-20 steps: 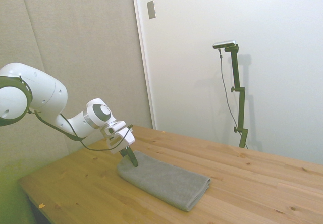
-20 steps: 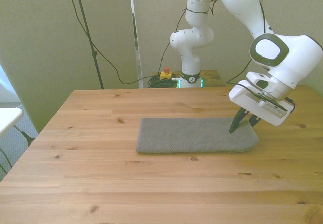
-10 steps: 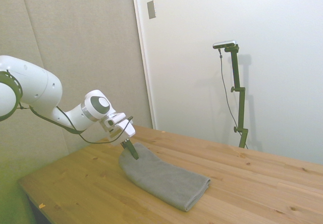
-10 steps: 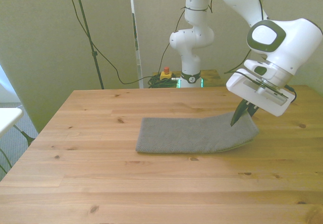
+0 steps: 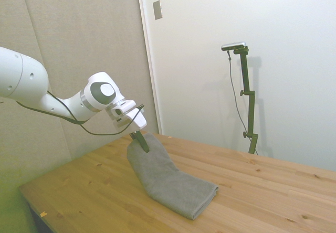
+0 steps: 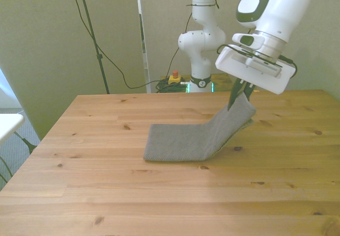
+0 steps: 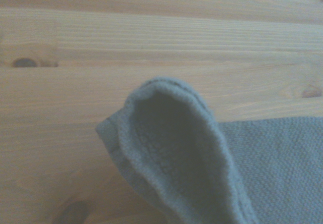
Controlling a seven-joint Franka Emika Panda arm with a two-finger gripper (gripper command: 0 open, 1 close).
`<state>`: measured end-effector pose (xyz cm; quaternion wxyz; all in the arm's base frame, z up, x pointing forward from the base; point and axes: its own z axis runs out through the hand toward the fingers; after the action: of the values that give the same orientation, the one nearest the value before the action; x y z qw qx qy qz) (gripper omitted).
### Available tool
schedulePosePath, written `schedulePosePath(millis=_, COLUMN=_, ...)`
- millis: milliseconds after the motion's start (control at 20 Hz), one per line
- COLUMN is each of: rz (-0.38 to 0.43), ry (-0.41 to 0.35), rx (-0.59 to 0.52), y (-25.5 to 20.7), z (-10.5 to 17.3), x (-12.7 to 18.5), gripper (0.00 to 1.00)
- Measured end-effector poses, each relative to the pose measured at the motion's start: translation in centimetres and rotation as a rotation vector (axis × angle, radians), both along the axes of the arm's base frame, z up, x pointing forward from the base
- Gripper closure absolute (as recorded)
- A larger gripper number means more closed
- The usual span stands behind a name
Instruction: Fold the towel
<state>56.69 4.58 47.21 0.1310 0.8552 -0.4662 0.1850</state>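
From my seat the end effector (image 6: 237,93) is pinched shut on 1 end of the towel (image 6: 197,137), holding that end up off the tabletop (image 6: 106,193). In the front view the lifted end sits at about 2 o'clock from the towel's middle, and the cloth slopes down from there toward 8 o'clock, where the rest lies flat on the wood near the center of the tabletop. The side view shows the same thing: end effector (image 5: 140,141) clamped on the raised corner, towel (image 5: 173,183) draping down toward 4 o'clock and resting flat at its far end. The wrist view is soft, but I can make out a curled grey towel edge (image 7: 176,148) hanging above the wood grain (image 7: 151,42), with a visible hem running around the curl.
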Motion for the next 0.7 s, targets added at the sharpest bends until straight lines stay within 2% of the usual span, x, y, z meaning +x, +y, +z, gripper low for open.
schedulePosePath(millis=450, rz=-0.085, ry=-0.047, rx=0.116, y=-12.1, z=3.0, x=-2.8, gripper=1.0)
schedulePosePath(millis=700, rz=-0.12, ry=-0.069, rx=0.154, y=-17.3, z=2.3, x=-4.1, gripper=1.0)
